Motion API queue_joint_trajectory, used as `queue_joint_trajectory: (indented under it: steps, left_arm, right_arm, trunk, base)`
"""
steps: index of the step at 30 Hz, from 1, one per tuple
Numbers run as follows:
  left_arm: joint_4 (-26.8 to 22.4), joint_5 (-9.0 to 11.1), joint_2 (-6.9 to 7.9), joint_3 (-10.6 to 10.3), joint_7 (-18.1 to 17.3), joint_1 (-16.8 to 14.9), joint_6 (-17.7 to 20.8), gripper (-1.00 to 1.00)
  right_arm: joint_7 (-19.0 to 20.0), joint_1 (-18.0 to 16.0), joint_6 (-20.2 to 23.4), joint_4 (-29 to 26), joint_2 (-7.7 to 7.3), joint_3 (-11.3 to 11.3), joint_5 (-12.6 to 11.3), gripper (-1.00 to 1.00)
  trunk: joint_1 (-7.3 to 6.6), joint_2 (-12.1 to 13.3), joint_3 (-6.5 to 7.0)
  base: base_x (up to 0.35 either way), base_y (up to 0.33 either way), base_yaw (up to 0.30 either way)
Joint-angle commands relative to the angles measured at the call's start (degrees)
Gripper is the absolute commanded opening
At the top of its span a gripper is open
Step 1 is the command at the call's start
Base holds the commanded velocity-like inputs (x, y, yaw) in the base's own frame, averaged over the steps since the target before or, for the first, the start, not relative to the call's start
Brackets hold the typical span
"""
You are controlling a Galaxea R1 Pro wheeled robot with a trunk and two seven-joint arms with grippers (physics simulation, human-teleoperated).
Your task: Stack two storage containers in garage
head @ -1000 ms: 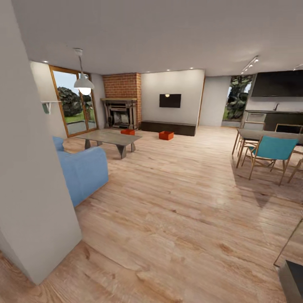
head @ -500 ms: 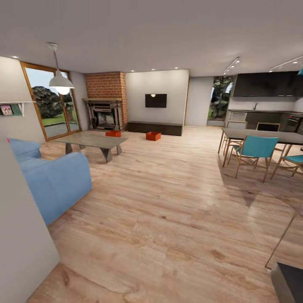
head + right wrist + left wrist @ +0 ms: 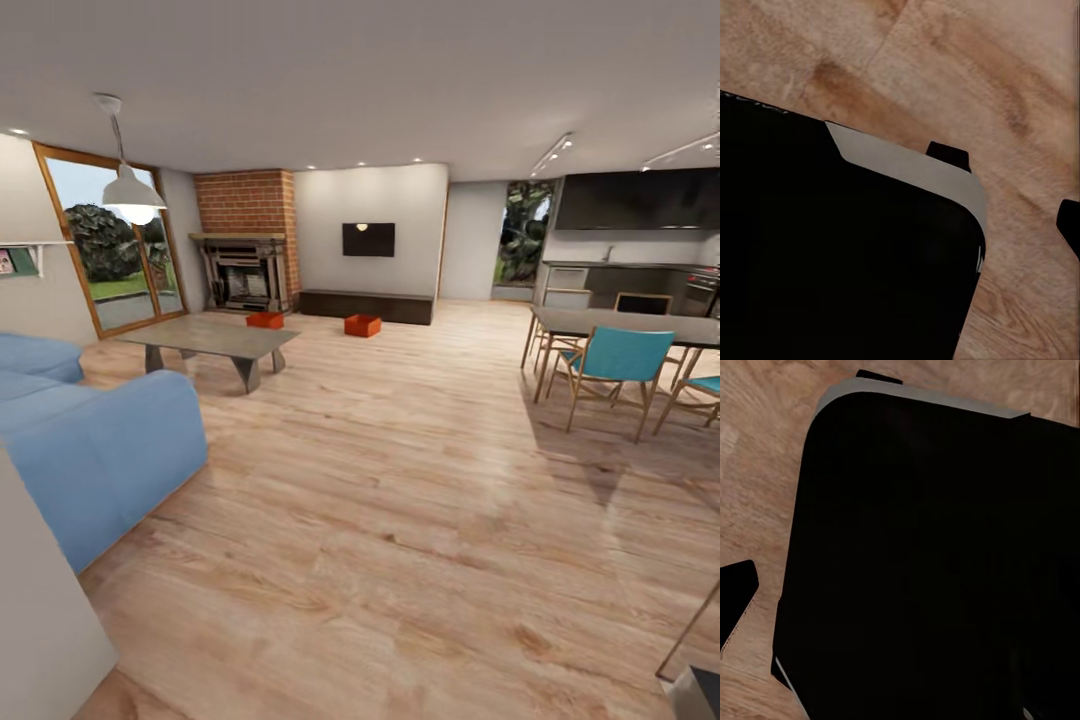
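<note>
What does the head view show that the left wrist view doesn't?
The head view takes in the living room: two orange-red storage containers on the floor near the brick fireplace, a coffee table, a blue sofa and a dining table with teal chairs. The left wrist view gives a close look down at a large dark body with a pale edge. Both share the light wood-plank floor.

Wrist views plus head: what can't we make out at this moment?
- Left wrist view: a large black body hides most of the wood floor; hand state unreadable.
- Right wrist view: a similar black body blocks the lower part; hand state unreadable.
- Head view: the two storage containers are too small to see inside; the coffee table cuts off the left one's base.
</note>
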Motion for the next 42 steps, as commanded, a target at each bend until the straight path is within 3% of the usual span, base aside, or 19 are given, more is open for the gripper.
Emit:
queue_joint_trajectory:
  steps: [1, 13, 42]
  left_arm:
    - [0.0, 0.27, 0.0, 0.12, 0.05, -0.02, -0.13, 1.0]
    - [-0.01, 0.24, 0.02, 0.12, 0.05, -0.02, -0.14, 1.0]
    - [-0.02, 0.28, 0.08, 0.17, 0.14, -0.02, -0.84, 1.0]
  right_arm:
    - [0.14, -0.08, -0.26, 0.16, 0.02, 0.09, -0.11, 1.0]
    - [0.14, -0.08, -0.23, 0.16, 0.04, 0.06, -0.2, 1.0]
    - [0.14, -0.08, -0.26, 0.16, -0.05, 0.11, -0.13, 1.0]
  trunk:
    - [0.03, -0.02, -0.06]
    - [0.03, -0.02, -0.06]
    - [0.03, -0.02, -0.06]
  base:
    - [0.335, 0.0, -0.171]
    - [0.335, 0.0, -0.198]
    - [0.336, 0.0, -0.005]
